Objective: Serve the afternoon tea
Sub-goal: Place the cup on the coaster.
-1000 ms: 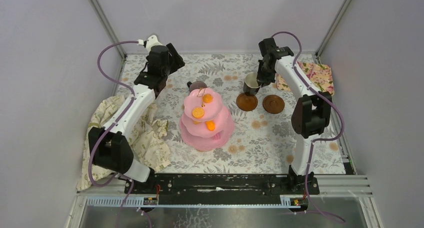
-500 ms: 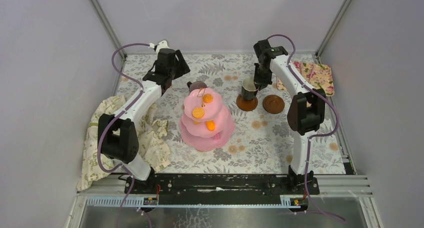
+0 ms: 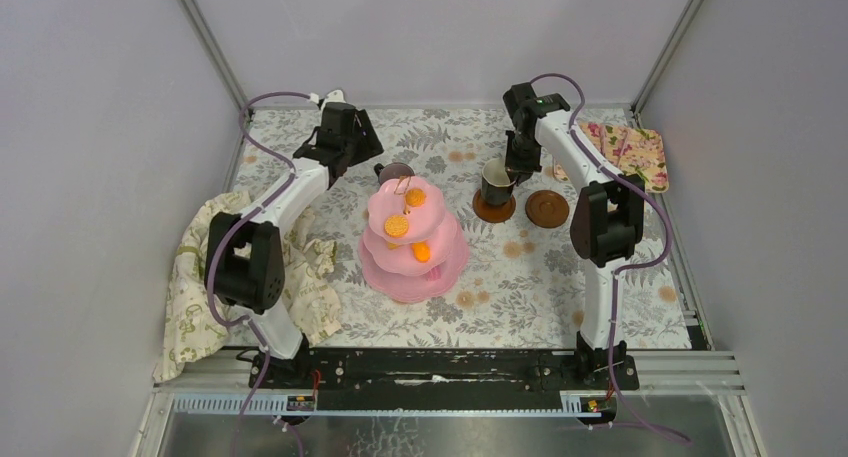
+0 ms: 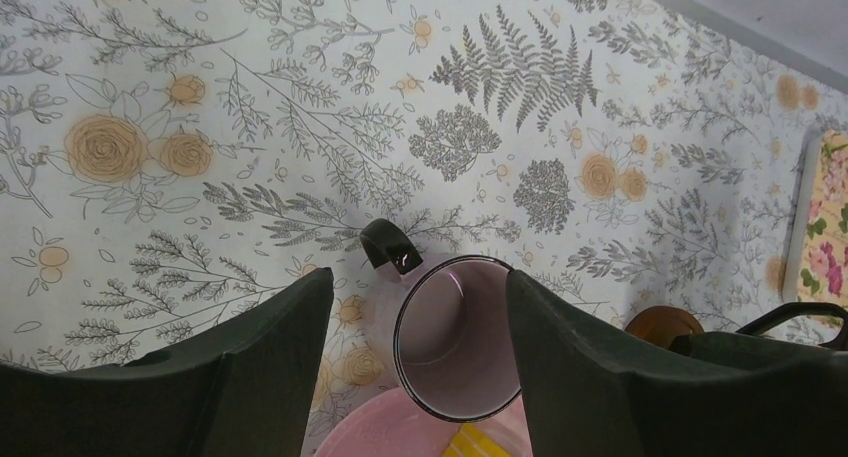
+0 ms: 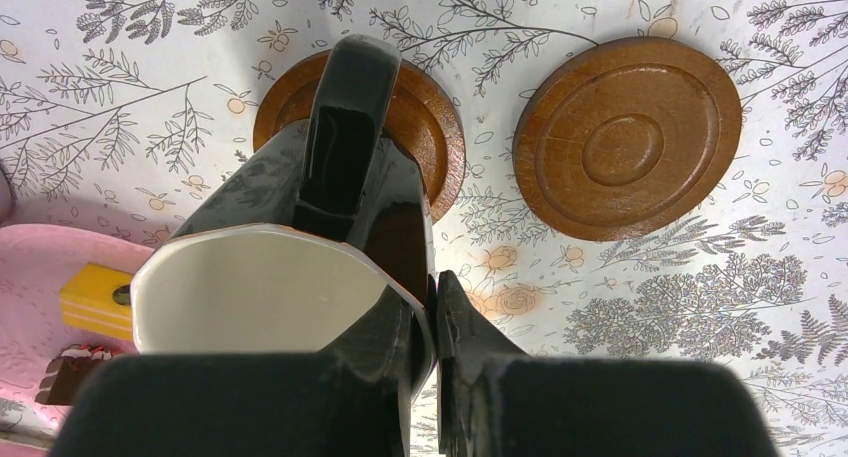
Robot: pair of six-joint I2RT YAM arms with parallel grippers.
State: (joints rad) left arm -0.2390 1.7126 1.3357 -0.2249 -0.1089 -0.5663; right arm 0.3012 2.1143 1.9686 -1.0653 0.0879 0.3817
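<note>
The pink three-tier cake stand (image 3: 432,269) holds orange sweets (image 3: 397,225) at the table's middle. Just behind it stands a dark mug (image 3: 395,171) (image 4: 460,337) with a pale inside, its handle (image 4: 388,247) pointing away. My left gripper (image 4: 418,277) is open above it, with the rim close to the right finger (image 4: 580,367). My right gripper (image 5: 433,287) is shut on the rim wall of the other dark mug (image 5: 260,287) (image 3: 493,184), one finger inside and one outside. That mug is over the left brown saucer (image 5: 425,112). The second saucer (image 5: 628,137) is bare.
A floral-patterned tray (image 3: 632,152) lies at the back right corner. A crumpled beige leaf-print cloth (image 3: 245,277) lies along the left side by the left arm's base. Grey walls close in the table on three sides.
The left arm has stretched toward the mug behind the stand and its jaws have narrowed a little. The right arm has brought its tilted mug upright over the left saucer.
</note>
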